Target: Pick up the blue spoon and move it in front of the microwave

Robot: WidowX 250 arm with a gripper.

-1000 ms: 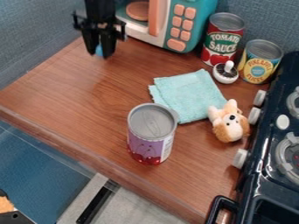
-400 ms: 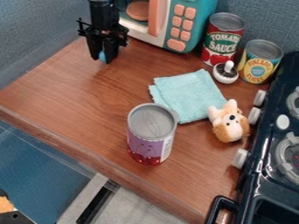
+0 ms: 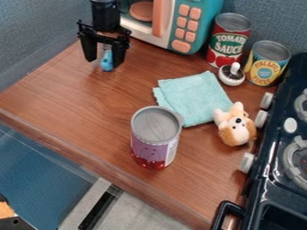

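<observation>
The blue spoon (image 3: 107, 62) is observed at the wooden countertop (image 3: 78, 99), near the front of the toy microwave (image 3: 204, 22) and between the spread fingers of the black gripper (image 3: 103, 63), so placement is judged essentially complete, with only clearance of the arm left to be carried out.

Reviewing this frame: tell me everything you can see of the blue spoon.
The blue spoon shows as a small, bright blue piece with a rounded lower end, smooth and plastic-looking. It is at the far left of the wooden counter, left of the toy microwave, between the parted fingers of the gripper. I can't tell its full shape or whether it touches a finger or the counter.
</observation>
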